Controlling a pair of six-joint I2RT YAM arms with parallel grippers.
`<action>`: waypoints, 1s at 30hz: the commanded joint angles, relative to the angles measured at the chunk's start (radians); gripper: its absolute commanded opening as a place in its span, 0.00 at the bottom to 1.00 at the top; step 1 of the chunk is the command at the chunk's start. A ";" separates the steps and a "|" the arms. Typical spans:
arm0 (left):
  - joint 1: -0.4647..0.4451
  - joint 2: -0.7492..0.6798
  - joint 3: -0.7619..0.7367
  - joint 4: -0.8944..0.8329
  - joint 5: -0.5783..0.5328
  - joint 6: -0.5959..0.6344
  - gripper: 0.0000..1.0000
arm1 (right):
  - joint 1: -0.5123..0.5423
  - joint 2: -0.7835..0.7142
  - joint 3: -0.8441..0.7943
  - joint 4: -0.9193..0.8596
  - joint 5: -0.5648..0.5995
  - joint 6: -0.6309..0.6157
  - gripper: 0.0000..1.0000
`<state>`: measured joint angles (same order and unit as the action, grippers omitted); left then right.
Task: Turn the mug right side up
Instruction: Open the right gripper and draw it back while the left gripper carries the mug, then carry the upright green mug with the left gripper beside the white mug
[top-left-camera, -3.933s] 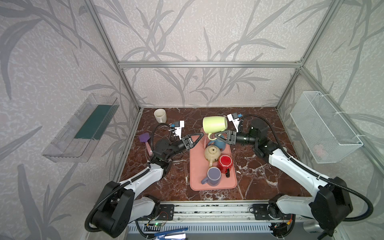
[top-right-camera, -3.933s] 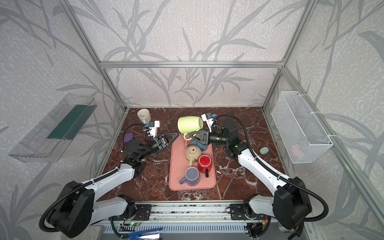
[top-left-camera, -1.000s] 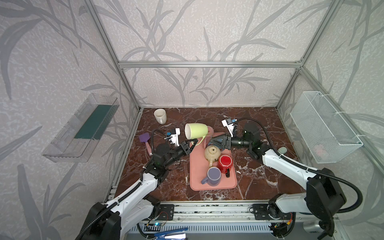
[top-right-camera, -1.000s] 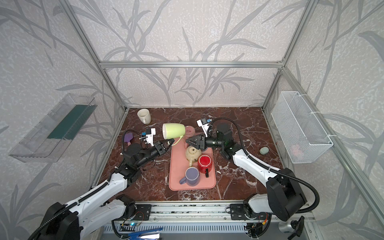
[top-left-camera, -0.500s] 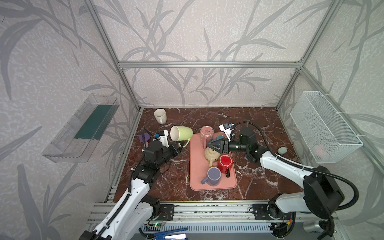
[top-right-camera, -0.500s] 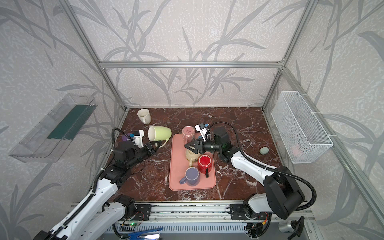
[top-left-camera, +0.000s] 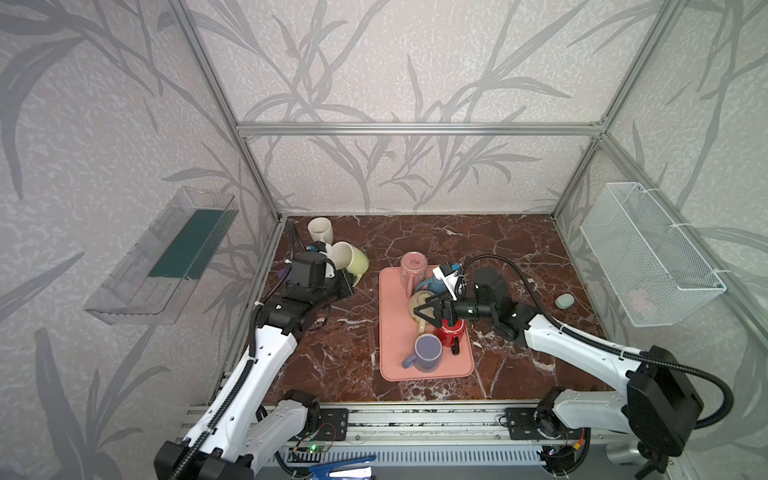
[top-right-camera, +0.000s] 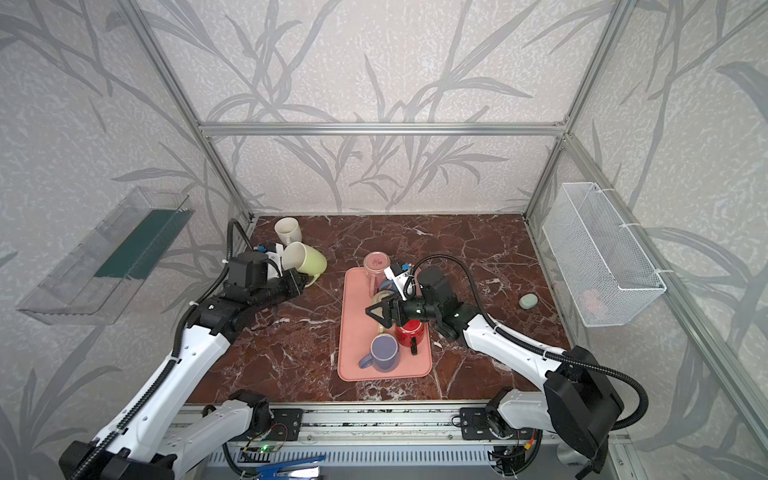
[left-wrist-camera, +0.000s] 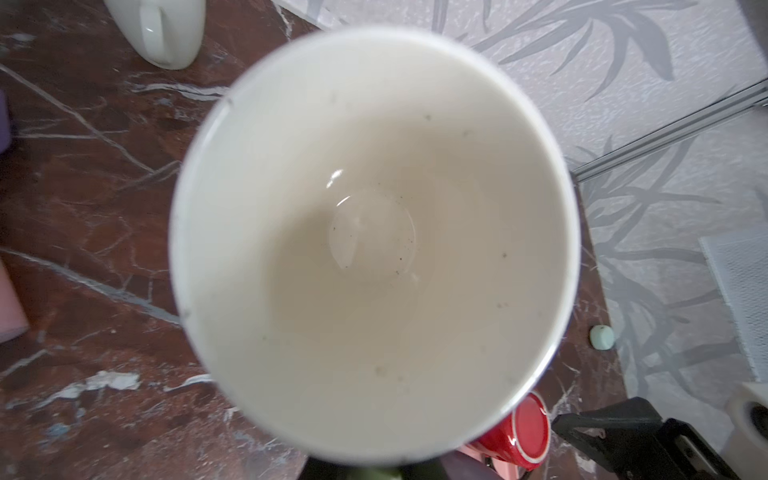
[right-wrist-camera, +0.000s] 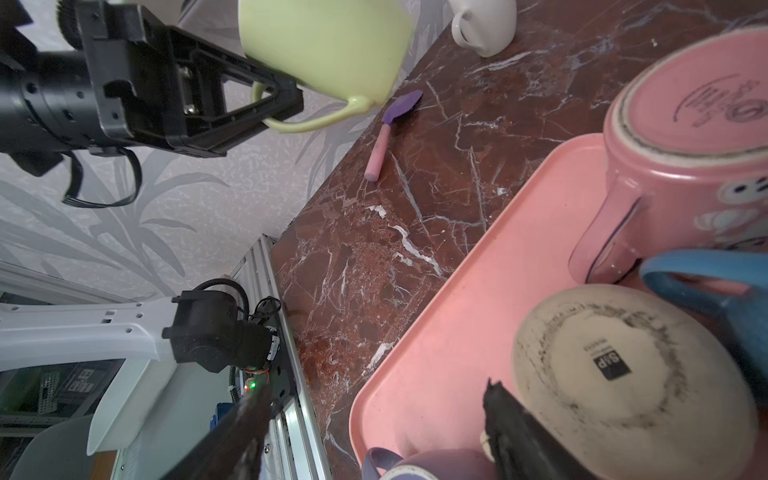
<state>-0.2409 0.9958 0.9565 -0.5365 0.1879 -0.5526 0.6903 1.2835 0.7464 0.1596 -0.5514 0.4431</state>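
The light green mug (top-left-camera: 354, 261) (top-right-camera: 308, 259) hangs tilted over the table's back left, its white mouth turned up and left towards the left wrist camera. In the left wrist view its inside (left-wrist-camera: 374, 249) fills the picture. My left gripper (top-left-camera: 346, 286) (top-right-camera: 296, 283) (right-wrist-camera: 282, 102) is shut on the mug's handle. In the right wrist view the mug (right-wrist-camera: 324, 45) hangs well above the marble. My right gripper (top-left-camera: 428, 311) (top-right-camera: 376, 311) (right-wrist-camera: 374, 409) hovers open over the pink tray (top-left-camera: 390, 353) and holds nothing.
On the tray stand an upside-down pink mug (top-left-camera: 413, 266), an upside-down beige mug (top-left-camera: 419, 302), a blue mug (top-left-camera: 432, 286), a red mug (top-left-camera: 451, 332) and an upside-down purple mug (top-left-camera: 428, 354). A white cup (top-left-camera: 320, 230) stands at the back left, close to the green mug. A purple spatula (right-wrist-camera: 386, 133) lies near the left edge.
My left arm has carried the green mug left, off the tray and lower, towards the back left. The right gripper has opened wider and moved over the tray.
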 joint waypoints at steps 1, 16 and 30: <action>0.007 0.038 0.120 -0.064 -0.082 0.124 0.00 | 0.012 -0.032 -0.004 -0.047 0.063 -0.024 0.84; 0.026 0.375 0.502 -0.295 -0.164 0.330 0.00 | 0.058 -0.079 0.007 -0.123 0.200 -0.036 0.95; 0.055 0.690 0.778 -0.312 -0.256 0.370 0.00 | 0.115 -0.080 -0.002 -0.105 0.244 -0.029 0.96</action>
<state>-0.2008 1.6524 1.6615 -0.8841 -0.0326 -0.2085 0.7986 1.2190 0.7460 0.0475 -0.3302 0.4179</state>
